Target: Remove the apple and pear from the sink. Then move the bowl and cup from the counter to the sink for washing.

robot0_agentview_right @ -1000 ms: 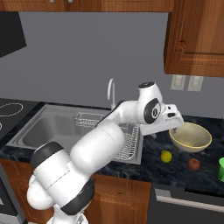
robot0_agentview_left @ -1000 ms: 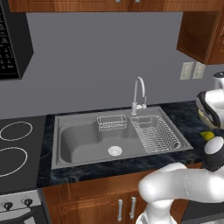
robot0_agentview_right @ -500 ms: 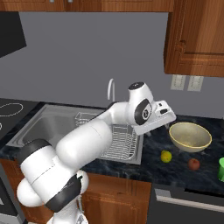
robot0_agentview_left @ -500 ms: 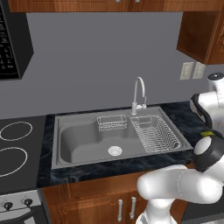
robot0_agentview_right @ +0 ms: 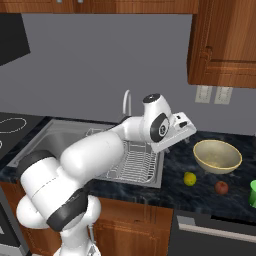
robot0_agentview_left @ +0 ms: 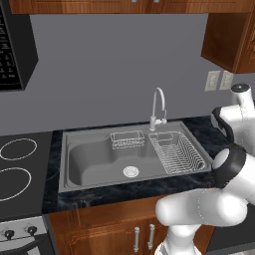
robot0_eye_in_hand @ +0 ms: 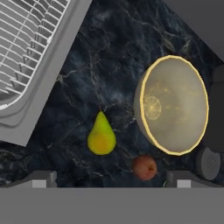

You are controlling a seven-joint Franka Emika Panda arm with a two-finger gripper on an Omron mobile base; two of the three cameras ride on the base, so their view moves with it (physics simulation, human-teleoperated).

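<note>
Beside the sink (robot0_agentview_right: 107, 147) on the worktop (robot0_agentview_right: 200, 192) lie the pear (robot0_agentview_right: 189, 178) and apple (robot0_agentview_right: 221, 187), near the bowl (robot0_agentview_right: 217, 156); pincer (robot0_eye_in_hand: 111, 186) hangs above them, its fingers spread wide

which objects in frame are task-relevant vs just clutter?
Task things: pear, apple and bowl, all on the counter; cup at the right edge; sink.

Just there: faucet, wire racks, stovetop, wall outlets, cabinets.
</note>
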